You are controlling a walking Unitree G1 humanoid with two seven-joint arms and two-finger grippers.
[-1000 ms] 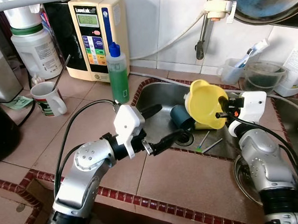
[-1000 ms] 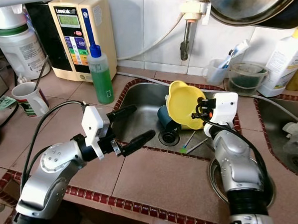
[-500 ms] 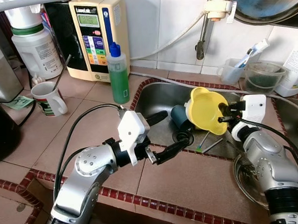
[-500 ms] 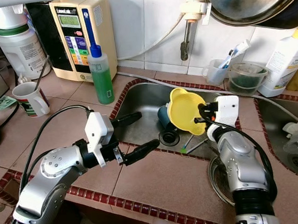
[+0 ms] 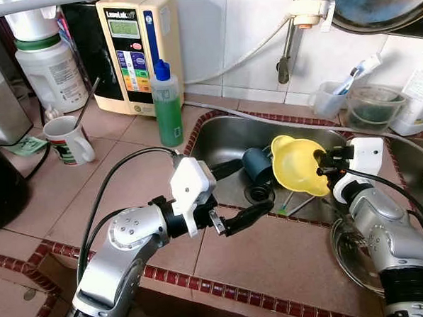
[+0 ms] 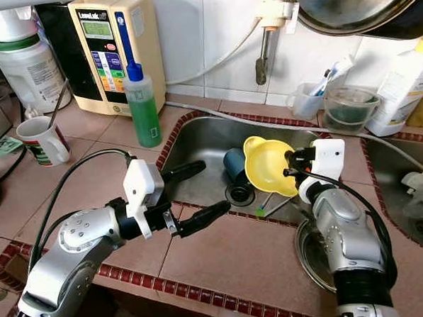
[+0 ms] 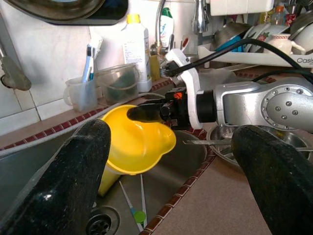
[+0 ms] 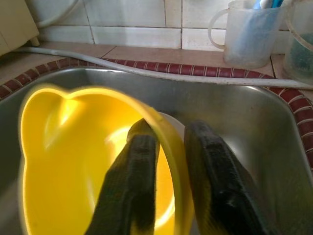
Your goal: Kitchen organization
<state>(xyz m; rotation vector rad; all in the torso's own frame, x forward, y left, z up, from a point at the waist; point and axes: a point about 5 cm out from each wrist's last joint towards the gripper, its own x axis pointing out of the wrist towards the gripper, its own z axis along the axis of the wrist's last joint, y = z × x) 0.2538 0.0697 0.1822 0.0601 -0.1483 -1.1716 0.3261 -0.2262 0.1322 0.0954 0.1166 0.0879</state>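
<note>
Left eye: right end effector (image 5: 324, 168) is clamped on the rim of the yellow plastic jug (image 5: 297, 165), holding it tilted above the stainless steel sink (image 5: 224, 138). A dark blue cup (image 5: 256, 162) lies on its side near the drain, thin sticks beside it. Left end effector (image 5: 236, 193) hangs over the sink's front edge, fingers spread wide, holding nothing.

Right eye: same layout; the green soap bottle (image 6: 143, 105) stands on the tiled table (image 6: 223, 254) left of the sink.

Left wrist: both fingers splayed, the jug and right arm between them but well apart.

Right wrist: one finger inside the jug wall, one outside, thin rim pinched.

Advice: that's a shallow pinch, so move slowly and keep the jug clear of the sink wall and the blue cup.
</note>
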